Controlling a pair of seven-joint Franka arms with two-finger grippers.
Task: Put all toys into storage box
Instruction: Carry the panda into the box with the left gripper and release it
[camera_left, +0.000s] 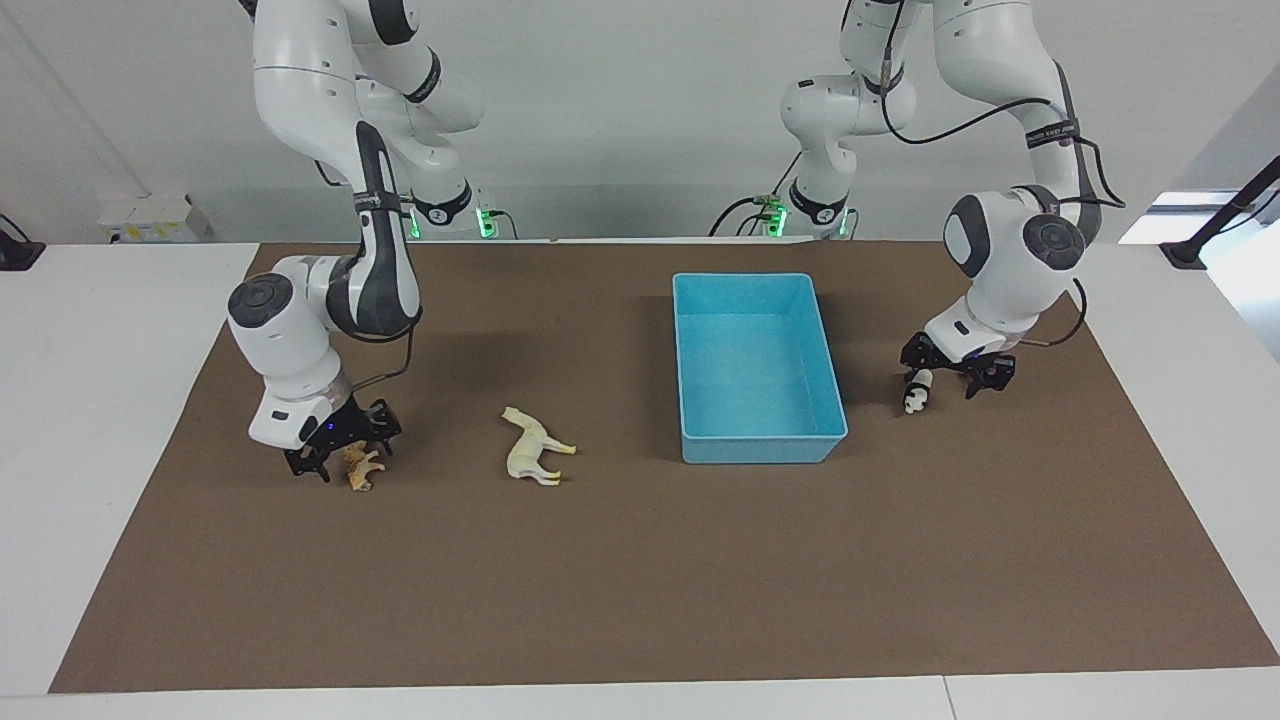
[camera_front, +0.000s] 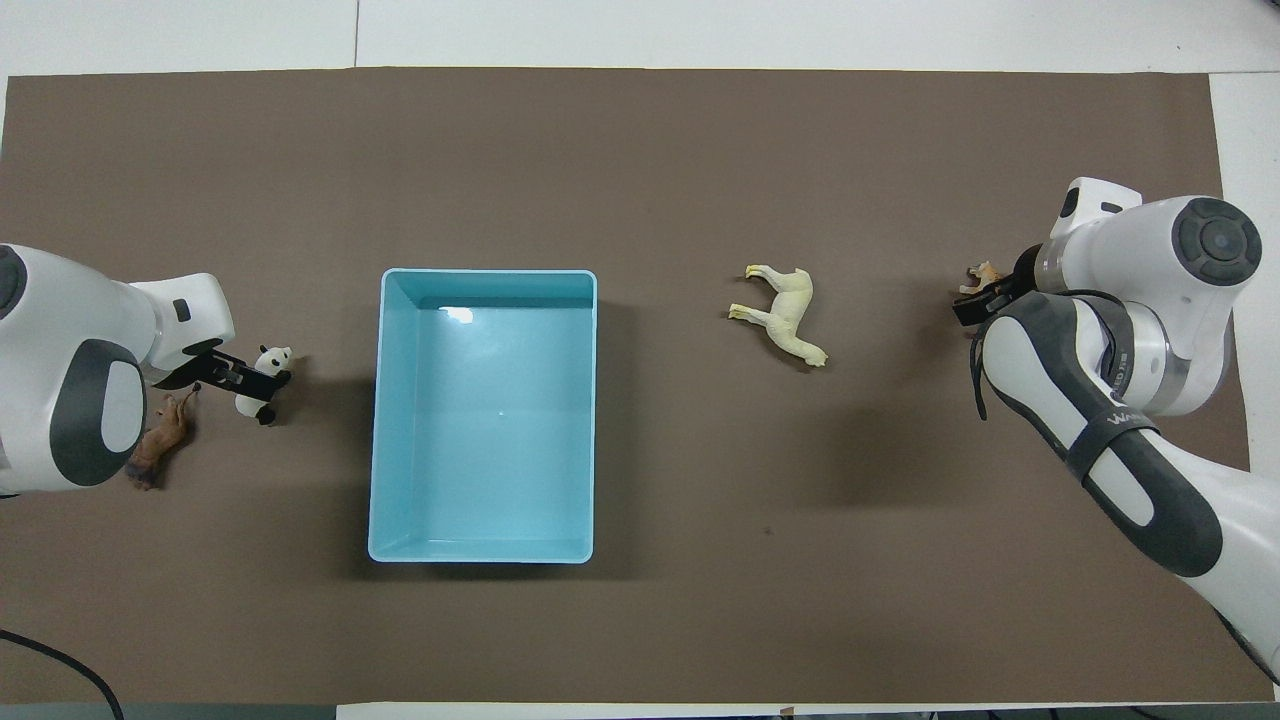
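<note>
Four toys lie on the mat and none is in the box yet. My left gripper hangs low over the panda, fingers spread wide and holding nothing; the panda sits directly beneath, between the box and the lion, toward my left arm's end of the table. It lies flat, short and rounded but longer than wide, so I judge a straight drop and a squeeze across its body should do. The lion lies on its side just beside it, mostly hidden by my wrist in the facing view.

My right gripper is also open and empty, low over the tiger at my right arm's end of the table. The tiger's body runs roughly away from my base, so closing across its flanks seems right. The horse lies on its side between the tiger and the box, nearer my right arm, pale and the largest.
</note>
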